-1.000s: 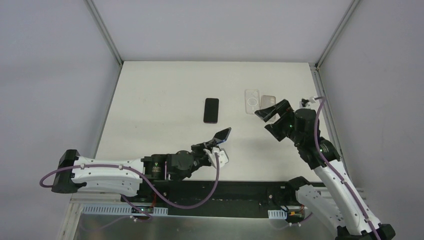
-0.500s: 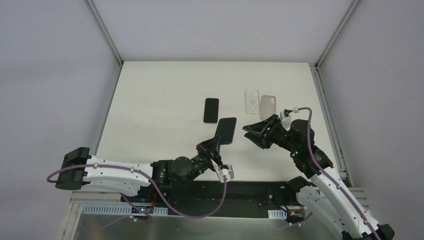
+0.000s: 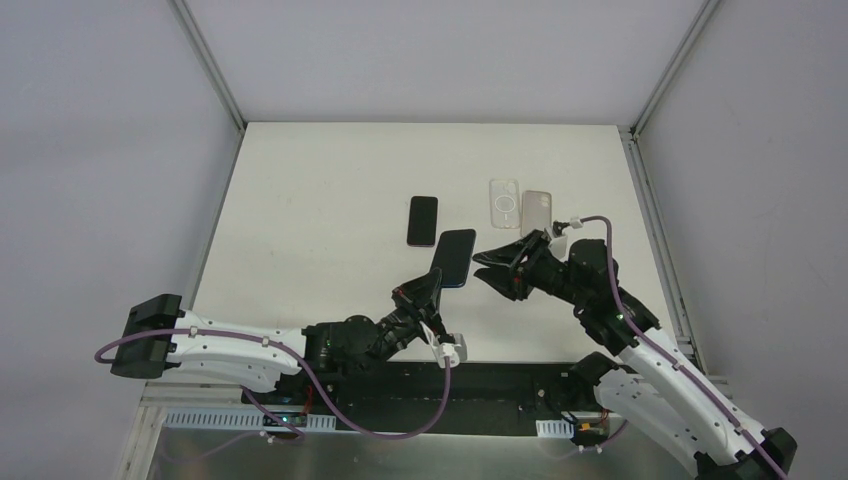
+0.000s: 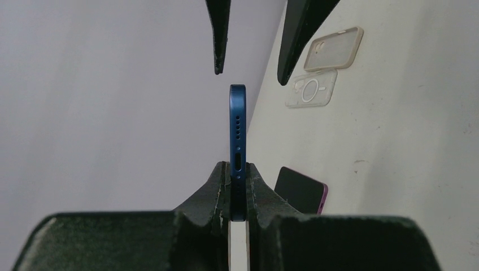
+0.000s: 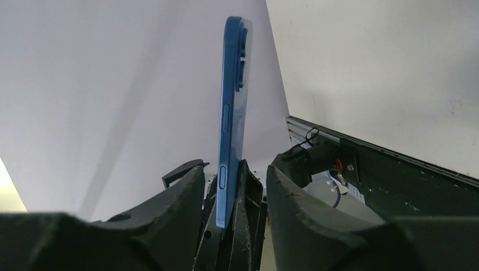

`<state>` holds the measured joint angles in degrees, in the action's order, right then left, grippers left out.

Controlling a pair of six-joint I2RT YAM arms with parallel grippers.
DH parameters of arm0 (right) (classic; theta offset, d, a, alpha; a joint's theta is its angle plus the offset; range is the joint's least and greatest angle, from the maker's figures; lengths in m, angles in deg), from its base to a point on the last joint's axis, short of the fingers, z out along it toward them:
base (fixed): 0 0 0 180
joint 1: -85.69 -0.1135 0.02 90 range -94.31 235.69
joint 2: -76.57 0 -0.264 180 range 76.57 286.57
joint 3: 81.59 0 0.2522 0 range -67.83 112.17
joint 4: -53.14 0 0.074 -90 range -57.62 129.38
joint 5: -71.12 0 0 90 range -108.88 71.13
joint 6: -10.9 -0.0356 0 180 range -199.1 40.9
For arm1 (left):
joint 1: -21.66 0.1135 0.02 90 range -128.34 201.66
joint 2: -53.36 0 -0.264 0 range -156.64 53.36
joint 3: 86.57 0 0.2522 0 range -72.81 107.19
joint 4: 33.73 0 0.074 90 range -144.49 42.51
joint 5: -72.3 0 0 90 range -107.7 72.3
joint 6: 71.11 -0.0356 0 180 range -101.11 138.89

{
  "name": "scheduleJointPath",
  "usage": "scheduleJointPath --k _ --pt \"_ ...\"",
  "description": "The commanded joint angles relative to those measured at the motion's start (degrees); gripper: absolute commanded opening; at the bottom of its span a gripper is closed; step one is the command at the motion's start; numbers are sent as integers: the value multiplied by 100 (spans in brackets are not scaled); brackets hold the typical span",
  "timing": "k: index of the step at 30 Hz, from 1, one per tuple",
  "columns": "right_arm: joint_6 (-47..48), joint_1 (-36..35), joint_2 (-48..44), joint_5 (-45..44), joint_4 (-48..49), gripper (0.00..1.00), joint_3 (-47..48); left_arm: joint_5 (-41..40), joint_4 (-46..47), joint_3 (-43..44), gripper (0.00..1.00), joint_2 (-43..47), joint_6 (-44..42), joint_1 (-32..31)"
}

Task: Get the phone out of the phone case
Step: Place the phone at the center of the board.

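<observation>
Blue phone (image 3: pixel 455 258) raised above the desk (image 3: pixel 320 200).
My left gripper (image 4: pixel 238 183) is clamped on its lower end, holding it roughly flat; my right gripper (image 3: pixel 480 268) is parted, fingers just off the phone's long side, not touching.

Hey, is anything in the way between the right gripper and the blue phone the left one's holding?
Nothing visible. The right gripper is open just off the long side of the blue phone, with only air between. The left gripper clamps the lower end.
</observation>
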<state>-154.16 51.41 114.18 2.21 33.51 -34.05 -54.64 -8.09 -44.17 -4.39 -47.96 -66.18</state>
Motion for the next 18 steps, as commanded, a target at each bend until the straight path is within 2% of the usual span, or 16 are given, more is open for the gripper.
scheduleJointPath --k 1,7,18 --pt "-140 -145 -31 -279 51 51 325 25 665 116 0 49 -251 -106" --pt "-337 -246 45 -421 216 52 339 -73 722 89 0 -45 -553 -207" --pt "-311 -528 534 -464 256 29 675 -102 913 185 0 -250 -1049 -296"
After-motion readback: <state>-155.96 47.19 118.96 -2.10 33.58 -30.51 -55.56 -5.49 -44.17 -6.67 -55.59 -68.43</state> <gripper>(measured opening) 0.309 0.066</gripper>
